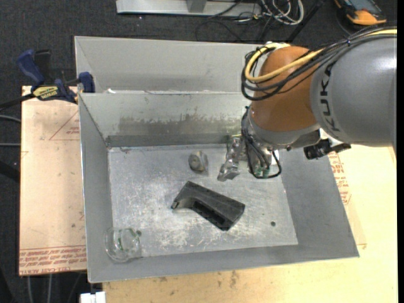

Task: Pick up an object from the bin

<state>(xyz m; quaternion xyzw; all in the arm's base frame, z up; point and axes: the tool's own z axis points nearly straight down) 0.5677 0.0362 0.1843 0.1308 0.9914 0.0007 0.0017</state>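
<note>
Down near the floor of the grey bin (95,182), close to the back wall and right of centre: the jaws, below the orange wrist cover (284,87). Impossible to tell how far open, or gripping what. Just beside, on the left, a small grey-brown lump (198,161). Toward the front, lying flat, a dark angular piece (211,207). Well apart, in the front left corner, a clear round cup (123,242).

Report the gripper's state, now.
Gripper: cannot be told whether it is open or closed. It is low in the bin, just right of the small grey rounded lump and behind the dark grey angular plastic piece.
</note>
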